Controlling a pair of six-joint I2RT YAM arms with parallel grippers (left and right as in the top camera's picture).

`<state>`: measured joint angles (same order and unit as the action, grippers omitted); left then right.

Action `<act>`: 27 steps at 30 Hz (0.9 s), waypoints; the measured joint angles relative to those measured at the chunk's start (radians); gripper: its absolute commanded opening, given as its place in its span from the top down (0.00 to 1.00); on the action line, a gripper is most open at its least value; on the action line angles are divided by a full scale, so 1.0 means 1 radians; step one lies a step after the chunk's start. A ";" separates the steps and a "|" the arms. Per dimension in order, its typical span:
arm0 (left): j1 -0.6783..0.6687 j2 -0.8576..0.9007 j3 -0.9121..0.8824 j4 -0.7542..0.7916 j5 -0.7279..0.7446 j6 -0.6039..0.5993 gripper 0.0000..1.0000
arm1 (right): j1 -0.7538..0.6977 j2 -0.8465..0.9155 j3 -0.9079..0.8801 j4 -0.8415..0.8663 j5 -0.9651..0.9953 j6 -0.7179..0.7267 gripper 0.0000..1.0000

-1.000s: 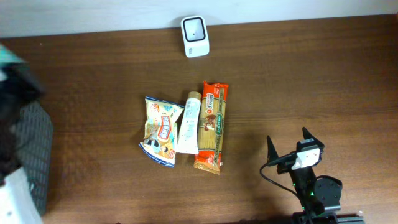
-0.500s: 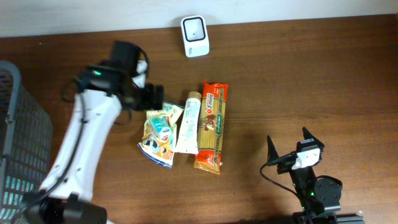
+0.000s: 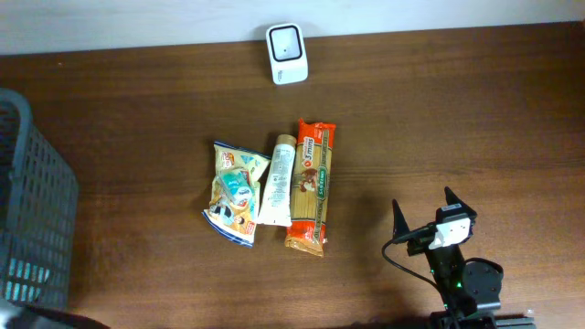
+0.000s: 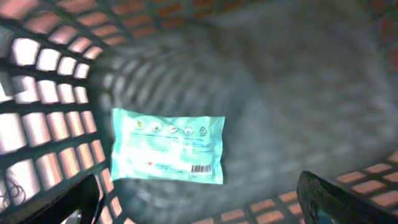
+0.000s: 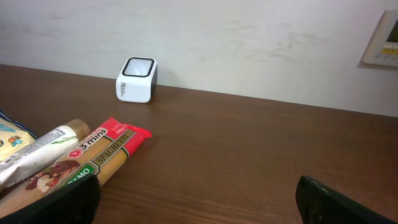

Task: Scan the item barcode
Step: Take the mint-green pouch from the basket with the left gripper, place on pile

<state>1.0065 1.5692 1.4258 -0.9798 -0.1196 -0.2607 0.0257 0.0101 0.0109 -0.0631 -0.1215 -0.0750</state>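
Left gripper (image 4: 205, 202) splayed, empty, over teal packet (image 4: 166, 148) in basket (image 4: 43, 134); right gripper (image 3: 423, 208) splayed, idle. Your risk: snack bag (image 3: 236, 192), tube (image 3: 277, 181) and spaghetti pack (image 3: 311, 185) touch, so you snag two.

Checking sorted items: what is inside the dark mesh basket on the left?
One pale turquoise flat plastic packet lies on the floor of the dark grey mesh basket, barcode facing up. The rest of the floor is blurred; anything under the packet is hidden.
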 measured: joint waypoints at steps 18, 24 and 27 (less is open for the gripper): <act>-0.002 0.501 0.162 -0.112 0.035 0.340 0.06 | 0.000 0.000 0.000 0.000 0.000 0.000 0.01; -0.002 0.501 0.186 -0.164 0.034 0.405 0.09 | 0.000 0.000 0.000 0.000 0.000 -0.001 0.01; -0.002 0.501 0.114 -0.152 0.018 0.470 0.16 | 0.000 0.000 0.000 0.000 0.000 -0.001 0.01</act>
<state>1.0050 2.0705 1.5398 -1.1316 -0.1020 0.2096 0.0257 0.0101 0.0109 -0.0631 -0.1215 -0.0757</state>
